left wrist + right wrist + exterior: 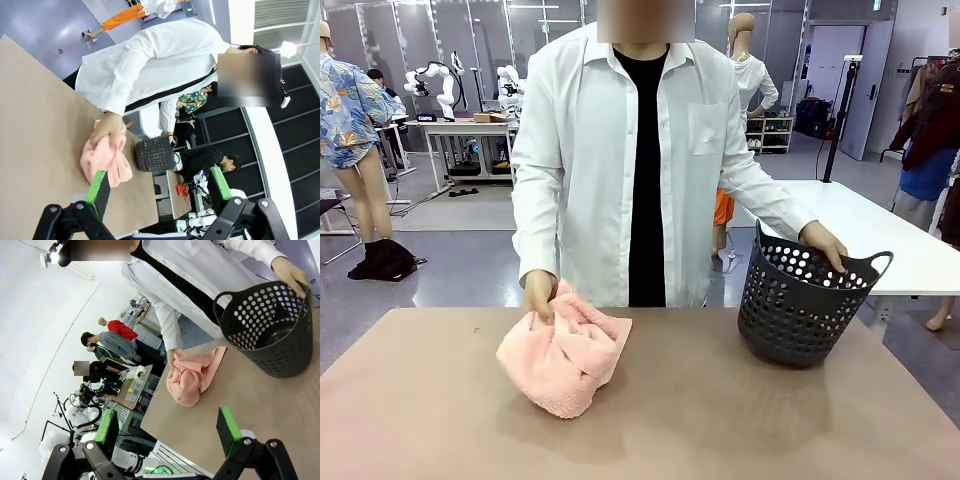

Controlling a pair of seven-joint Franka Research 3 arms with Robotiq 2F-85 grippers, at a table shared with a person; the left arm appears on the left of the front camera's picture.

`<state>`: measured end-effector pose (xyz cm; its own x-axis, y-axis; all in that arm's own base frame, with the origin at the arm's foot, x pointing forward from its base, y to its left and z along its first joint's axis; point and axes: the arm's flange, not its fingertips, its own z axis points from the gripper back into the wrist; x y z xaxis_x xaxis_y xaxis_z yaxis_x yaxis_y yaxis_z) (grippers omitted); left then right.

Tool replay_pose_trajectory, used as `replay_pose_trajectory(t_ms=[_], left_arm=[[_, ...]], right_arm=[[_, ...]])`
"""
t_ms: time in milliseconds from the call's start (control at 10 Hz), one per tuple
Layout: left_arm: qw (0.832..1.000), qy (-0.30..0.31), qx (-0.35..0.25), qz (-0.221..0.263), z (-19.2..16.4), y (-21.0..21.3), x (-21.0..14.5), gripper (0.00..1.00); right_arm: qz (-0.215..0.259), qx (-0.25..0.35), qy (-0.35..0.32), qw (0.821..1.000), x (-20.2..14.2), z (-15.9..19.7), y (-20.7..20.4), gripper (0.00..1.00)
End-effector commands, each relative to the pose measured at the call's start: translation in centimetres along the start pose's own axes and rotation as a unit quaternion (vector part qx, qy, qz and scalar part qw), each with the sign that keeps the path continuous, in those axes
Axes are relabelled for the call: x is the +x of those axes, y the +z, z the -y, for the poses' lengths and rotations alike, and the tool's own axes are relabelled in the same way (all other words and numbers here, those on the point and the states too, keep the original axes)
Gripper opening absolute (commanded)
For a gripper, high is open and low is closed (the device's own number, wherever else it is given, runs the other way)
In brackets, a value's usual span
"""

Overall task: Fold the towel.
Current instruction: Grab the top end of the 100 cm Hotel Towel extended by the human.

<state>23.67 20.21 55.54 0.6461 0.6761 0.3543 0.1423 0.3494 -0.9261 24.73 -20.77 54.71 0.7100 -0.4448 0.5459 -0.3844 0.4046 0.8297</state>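
The towel [563, 360] lies in a crumpled, unfolded heap on the worktop [720, 430], left of the middle and toward the far edge. You can see its pink terry bunched into thick folds, with one flap spread toward the right. The person's right hand [538, 297] rests on the far left part of the heap, pressing or pinching the cloth there. To the right, well apart from the towel, a dark perforated basket [800, 310] stands upright near the far edge of the worktop, and the person's left hand [823, 243] holds its rim.

In the left wrist view, your left robot hand [158, 182] is wide open, green pads spread with nothing between them, raised above the worktop with the towel [106, 160] and basket [155, 155] beyond it. In the right wrist view, your right robot hand [167, 424] is likewise wide open and empty, off the near edge of the worktop, with the towel [192, 377] ahead and the basket [272, 332] farther on. Neither robot hand touches the towel.
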Motion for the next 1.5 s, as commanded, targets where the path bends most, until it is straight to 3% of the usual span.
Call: replay_pose_trajectory(t_ms=[0,1400], left_arm=[[1.000,-0.005,-0.006,-0.001,0.26,-0.07,0.41,1.00],[1.000,-0.005,-0.006,-0.001,0.26,-0.07,0.41,1.00]], right_arm=[[0.003,0.005,0.009,1.000,0.19,-0.08,0.02,1.00],[0.003,0.005,0.009,1.000,0.19,-0.08,0.02,1.00]])
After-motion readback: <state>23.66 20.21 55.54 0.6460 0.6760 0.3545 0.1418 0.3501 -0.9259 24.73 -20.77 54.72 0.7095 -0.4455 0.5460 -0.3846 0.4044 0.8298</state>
